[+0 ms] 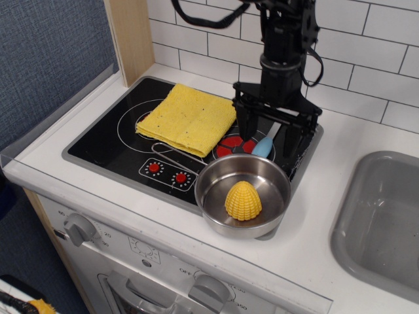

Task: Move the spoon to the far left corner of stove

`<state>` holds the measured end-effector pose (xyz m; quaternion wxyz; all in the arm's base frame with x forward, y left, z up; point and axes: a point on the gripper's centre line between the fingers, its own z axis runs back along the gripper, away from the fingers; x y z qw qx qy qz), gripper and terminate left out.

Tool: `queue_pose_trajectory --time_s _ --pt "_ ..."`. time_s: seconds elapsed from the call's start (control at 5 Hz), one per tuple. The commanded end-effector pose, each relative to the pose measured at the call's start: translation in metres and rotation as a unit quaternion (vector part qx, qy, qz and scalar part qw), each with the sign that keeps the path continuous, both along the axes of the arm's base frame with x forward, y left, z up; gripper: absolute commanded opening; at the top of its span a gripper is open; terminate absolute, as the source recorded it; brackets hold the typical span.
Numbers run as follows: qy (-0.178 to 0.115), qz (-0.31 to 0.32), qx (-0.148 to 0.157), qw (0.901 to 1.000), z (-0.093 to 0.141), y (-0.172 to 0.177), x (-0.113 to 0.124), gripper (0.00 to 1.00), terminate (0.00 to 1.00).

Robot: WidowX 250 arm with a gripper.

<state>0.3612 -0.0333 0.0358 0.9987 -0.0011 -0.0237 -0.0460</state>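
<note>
**A:** Where is the small plastic spoon with the light blue handle (264, 146) now?

**B:** It lies on the black glass toy stove (111, 140) toward the right edge, just behind the rim of the round steel pot (216, 196) that holds the yellow toy corn cob (243, 200). You see mostly its blue handle; the pale bowl end runs up toward the back and is partly hidden by the arm.

**A:** And the black gripper (273, 134)?

**B:** Spread wide, one finger on each side of the handle, holding nothing. From here you cannot tell whether the fingertips touch the glass.

**A:** How should I expect the spoon to handle?

**B:** Judge it light, stiff and smooth. It should slide on the glass if nudged and could twist out of a loose pinch. Take the handle near its middle, across the narrow width, and close firmly. Avoid the rounded bowl.

**A:** Anything between it and the goal?

**B:** The folded yellow cloth (186, 118) covers the middle of the back half. The far left corner beyond it looks bare, so lift clear and carry over the cloth.
</note>
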Motion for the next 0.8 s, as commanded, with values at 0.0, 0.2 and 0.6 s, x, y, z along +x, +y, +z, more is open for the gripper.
queue_pose_trajectory --time_s 0.0,0.2,0.6 --pt "-0.076 -0.012 -0.02 0.9969 0.0627 0.0093 -0.011 1.0 0.0" --pt "-0.055 -0.023 0.017 0.9981 0.059 0.0145 -0.018 1.0 0.0" --pt "-0.055 -0.023 0.017 0.9981 0.059 0.0145 -0.018 1.0 1.0"
